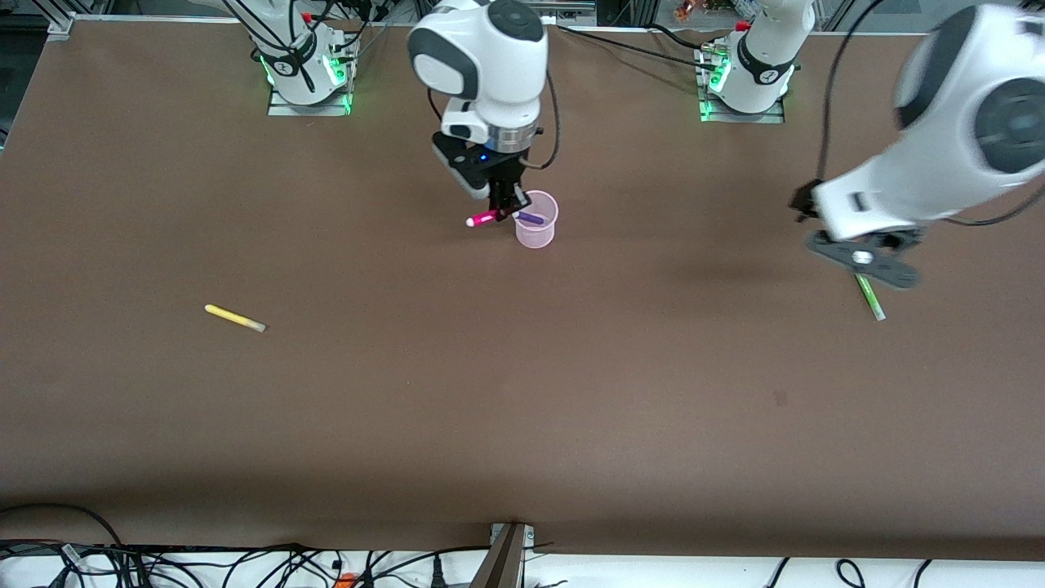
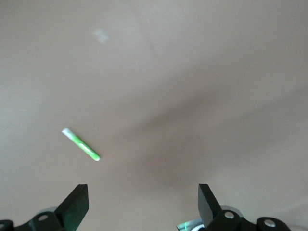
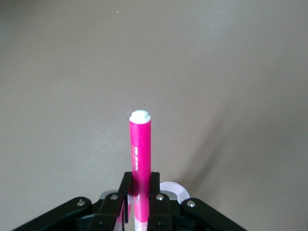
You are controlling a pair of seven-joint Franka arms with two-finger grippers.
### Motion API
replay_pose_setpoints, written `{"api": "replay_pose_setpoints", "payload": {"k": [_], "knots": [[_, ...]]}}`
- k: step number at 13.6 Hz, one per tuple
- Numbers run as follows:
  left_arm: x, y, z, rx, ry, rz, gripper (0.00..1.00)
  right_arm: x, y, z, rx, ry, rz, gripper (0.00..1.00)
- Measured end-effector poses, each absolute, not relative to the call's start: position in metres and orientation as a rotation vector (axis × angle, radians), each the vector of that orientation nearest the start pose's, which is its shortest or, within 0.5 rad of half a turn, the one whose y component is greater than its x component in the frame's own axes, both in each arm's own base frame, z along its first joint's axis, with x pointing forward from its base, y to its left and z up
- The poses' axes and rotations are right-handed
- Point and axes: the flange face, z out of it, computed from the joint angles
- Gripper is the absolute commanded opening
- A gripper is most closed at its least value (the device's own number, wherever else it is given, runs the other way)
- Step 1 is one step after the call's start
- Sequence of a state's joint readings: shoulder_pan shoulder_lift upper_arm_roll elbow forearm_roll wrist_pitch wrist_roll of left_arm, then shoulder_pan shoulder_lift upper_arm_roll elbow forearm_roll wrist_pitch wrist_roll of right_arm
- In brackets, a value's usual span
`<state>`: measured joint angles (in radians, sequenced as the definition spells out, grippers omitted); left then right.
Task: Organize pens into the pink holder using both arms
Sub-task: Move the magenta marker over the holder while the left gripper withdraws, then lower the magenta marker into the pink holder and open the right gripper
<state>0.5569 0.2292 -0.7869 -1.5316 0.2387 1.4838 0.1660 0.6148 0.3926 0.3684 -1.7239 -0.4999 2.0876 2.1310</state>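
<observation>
Holding the magenta pen [image 1: 488, 217] clamped level at the pink holder [image 1: 536, 220] rim, top centre of frame, the right gripper [image 1: 508, 206] should tilt it cap-up before releasing; the left gripper [image 1: 864, 260], wide open and empty, moves high up, off to the side of the green pen [image 1: 871, 298] at right.

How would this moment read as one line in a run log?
right pincer: shut on magenta pen beside pink holder | left pincer: open, moving high up, off to the side of green pen | purple pen: in holder
</observation>
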Motion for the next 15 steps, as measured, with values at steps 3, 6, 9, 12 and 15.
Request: {"api": "replay_pose_setpoints", "payload": {"k": [3,6,9,12,15], "knots": [[0.597,-0.014,0.557,-3.017,0.467,0.254,1.00,0.371,0.547,0.339,-2.862,1.314,-0.627,0.00],[0.591,-0.022,0.588,-2.989,0.417,0.104,1.00,0.349,0.562,0.305,-2.940,1.256,-0.724,0.00],[0.578,-0.017,0.602,-2.998,0.294,0.073,1.00,0.331,0.575,0.280,-2.940,1.268,-0.760,0.00],[0.571,-0.012,0.598,-3.050,0.158,0.028,1.00,0.326,0.581,0.276,-2.941,1.269,-0.780,0.00],[0.559,-0.005,0.598,-3.050,0.115,-0.054,1.00,0.332,0.577,0.277,-2.940,1.268,-0.835,0.00]]}}
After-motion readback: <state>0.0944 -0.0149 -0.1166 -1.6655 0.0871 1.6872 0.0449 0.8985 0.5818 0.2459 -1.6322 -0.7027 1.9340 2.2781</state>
